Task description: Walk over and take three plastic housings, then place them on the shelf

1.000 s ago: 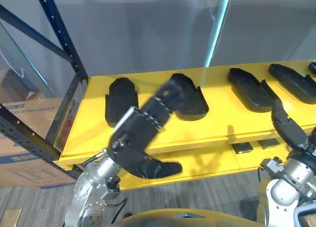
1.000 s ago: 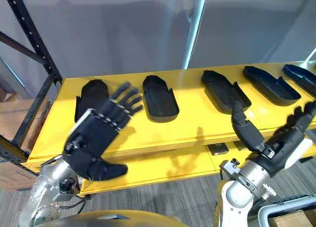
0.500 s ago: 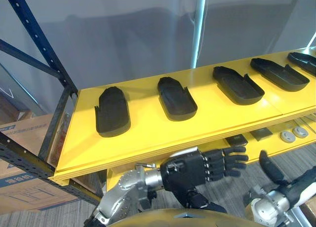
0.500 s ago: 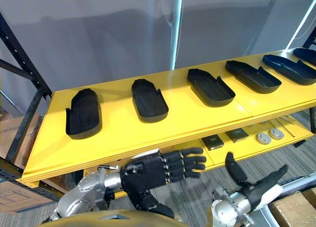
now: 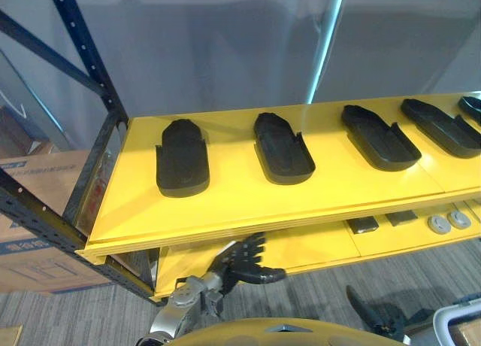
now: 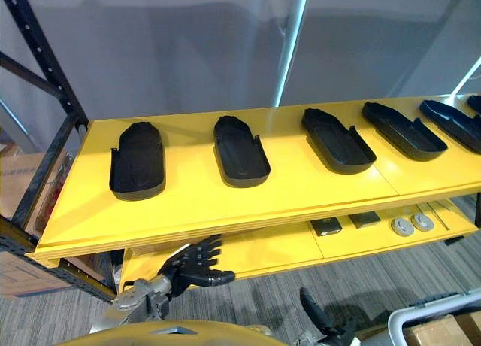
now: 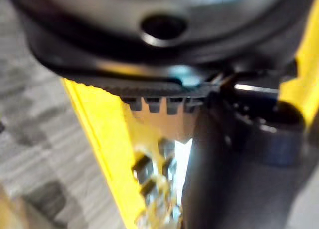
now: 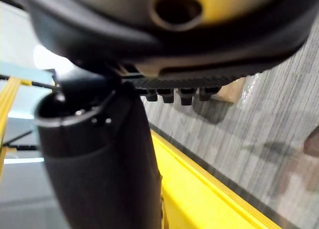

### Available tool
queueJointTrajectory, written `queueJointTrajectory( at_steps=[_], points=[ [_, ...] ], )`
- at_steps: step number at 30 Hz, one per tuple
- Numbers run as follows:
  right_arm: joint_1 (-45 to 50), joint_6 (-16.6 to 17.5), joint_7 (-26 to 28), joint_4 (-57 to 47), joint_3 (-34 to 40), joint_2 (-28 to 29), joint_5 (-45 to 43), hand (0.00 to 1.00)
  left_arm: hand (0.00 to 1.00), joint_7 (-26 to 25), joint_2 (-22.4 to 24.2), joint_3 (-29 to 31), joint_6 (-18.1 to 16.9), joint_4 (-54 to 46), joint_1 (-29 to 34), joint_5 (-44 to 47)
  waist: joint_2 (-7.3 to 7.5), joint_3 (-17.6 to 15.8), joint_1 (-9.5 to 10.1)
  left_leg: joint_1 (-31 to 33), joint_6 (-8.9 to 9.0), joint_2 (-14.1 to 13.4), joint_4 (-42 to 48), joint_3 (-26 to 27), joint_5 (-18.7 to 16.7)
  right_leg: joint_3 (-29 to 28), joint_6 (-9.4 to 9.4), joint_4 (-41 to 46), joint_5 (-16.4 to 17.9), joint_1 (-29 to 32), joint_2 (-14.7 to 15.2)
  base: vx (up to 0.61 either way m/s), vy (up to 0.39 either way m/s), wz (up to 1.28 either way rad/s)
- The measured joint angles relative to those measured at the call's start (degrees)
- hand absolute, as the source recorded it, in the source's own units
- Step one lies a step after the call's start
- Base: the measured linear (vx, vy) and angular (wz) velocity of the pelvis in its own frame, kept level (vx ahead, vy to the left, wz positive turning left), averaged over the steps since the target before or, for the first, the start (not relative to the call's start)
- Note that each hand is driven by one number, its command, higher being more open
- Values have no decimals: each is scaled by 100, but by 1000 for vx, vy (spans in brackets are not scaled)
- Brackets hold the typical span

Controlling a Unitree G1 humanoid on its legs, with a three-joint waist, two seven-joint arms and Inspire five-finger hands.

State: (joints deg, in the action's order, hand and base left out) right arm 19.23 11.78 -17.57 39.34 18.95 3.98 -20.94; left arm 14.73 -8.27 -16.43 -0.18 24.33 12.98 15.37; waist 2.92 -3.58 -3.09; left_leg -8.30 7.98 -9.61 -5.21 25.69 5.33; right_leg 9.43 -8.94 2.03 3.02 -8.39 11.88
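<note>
Several black plastic housings lie in a row on the yellow shelf top (image 5: 225,203): one at the left (image 5: 182,158), one beside it (image 5: 282,148), another further right (image 5: 378,137) and more toward the right end (image 5: 442,126). My left hand (image 5: 240,259) hangs low in front of the lower shelf, under the top board's front edge, fingers straight and spread, holding nothing. My right hand (image 6: 317,317) is down near the floor at the lower right, also empty, its thumb (image 8: 99,159) standing out in the right wrist view.
A dark blue rack upright (image 5: 83,53) and brace frame the shelf's left end. Cardboard boxes (image 5: 37,210) stand behind it. The lower yellow shelf (image 6: 301,248) carries small dark and round parts (image 6: 409,225). Grey carpet (image 5: 323,286) lies below; a white bin's edge (image 6: 436,316) sits at lower right.
Both hands have dropped: the left went from raised before the housings to below the shelf's front edge, the right sank toward the floor. The view itself has shifted too.
</note>
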Motion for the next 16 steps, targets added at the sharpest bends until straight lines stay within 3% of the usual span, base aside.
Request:
queueJointTrajectory(
  at_steps=[8,11,16],
  points=[
    [-606,-187,605,1464,137,-60,25,100,100,-2182,282,2022,-1277,1909,81,-302,124,-78,300,79,-18,62,0,-399,29,455,5,-122,69,-291,23,60,-10,26],
    [-718,-468,798,1597,189,-45,24,100,100,-2471,316,2449,-1412,2138,86,-259,125,-91,340,70,-9,73,-1,-426,21,516,20,-127,77,-331,27,38,-10,9],
    [-779,-877,1093,1728,366,-30,56,100,100,-2442,633,3115,-1334,2504,34,134,115,-125,361,-32,-3,99,-4,-436,-48,557,90,-133,118,-449,55,-6,1,0]
  ],
)
